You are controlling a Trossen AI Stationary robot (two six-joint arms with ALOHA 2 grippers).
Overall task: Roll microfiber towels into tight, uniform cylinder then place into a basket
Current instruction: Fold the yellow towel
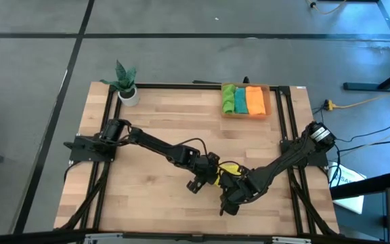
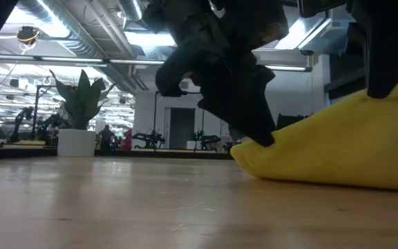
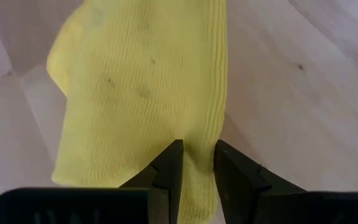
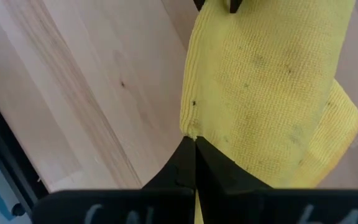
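**Both pincers at the yellow towel, near front centre of table**

Far left, back corner: a small potted plant point(image 1: 126, 80), spiky green leaves in a plain white pot, standing upright at the table point(image 1: 154, 122) edge. Table top is pale wood in butted planks, matte, with visible grain and a dark frame round it.

Left arm reaches from the left side toward the middle. Left pincer point(image 3: 196, 158) is set at the edge of the yellow towel point(image 3: 142, 93); its two dark fingers stand a narrow gap apart with the towel's ribbed hem running between them. Whether they actually pinch the cloth cannot be told.

Yellow towel: soft microfiber, fine woven ribbing, a few small dark specks on the surface. It lies folded into a long band with a stitched edge along one side, resting on the wood near the front centre of the table. In the low view it shows as a slumped, rounded wedge, thicker toward the right.

Right arm reaches in from the right side. Right pincer point(image 4: 195, 163) has its fingers fully together, tips meeting at the corner of the yellow towel's hem; a grip on the cloth cannot be confirmed.

Back right: the basket point(image 1: 268, 102), a shallow rectangular translucent orange tray. Inside, side by side and touching: a bright green towel point(image 1: 228, 99), a teal towel point(image 1: 240, 99), an orange towel point(image 1: 255, 99).
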